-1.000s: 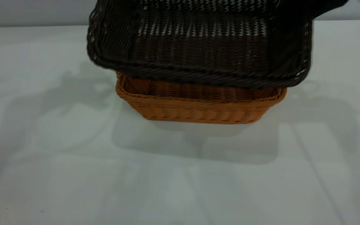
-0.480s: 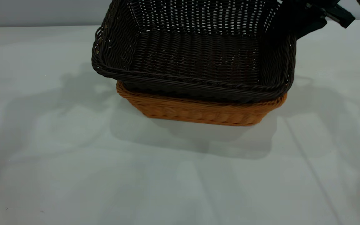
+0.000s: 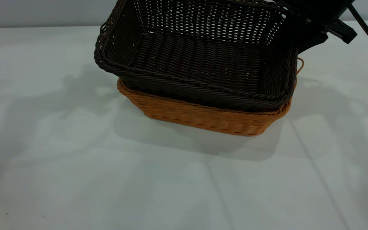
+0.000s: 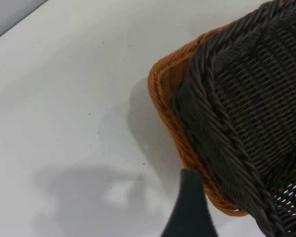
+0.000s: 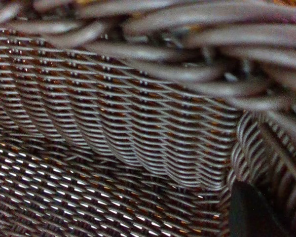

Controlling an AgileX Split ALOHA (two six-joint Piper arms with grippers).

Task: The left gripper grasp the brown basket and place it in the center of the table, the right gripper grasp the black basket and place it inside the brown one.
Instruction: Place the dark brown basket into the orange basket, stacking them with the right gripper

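Black basket [image 3: 200,60] sitting tilted in the brown basket [image 3: 203,116] mid table [image 3: 75,166], right gripper [image 3: 311,32] at its far right corner, jaws hidden, left gripper [image 4: 190,210] beside the baskets' corner, jaws unclear

Right gripper [image 3: 315,24] all black and chunky, a thin black cable [image 3: 367,30] beside it, one dark pointed finger [image 4: 190,210] on the left arm

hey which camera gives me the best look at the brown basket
The exterior view: the brown basket shows its whole front wall beneath the black basket. The left wrist view shows only one end. The right wrist view shows just dark weave.
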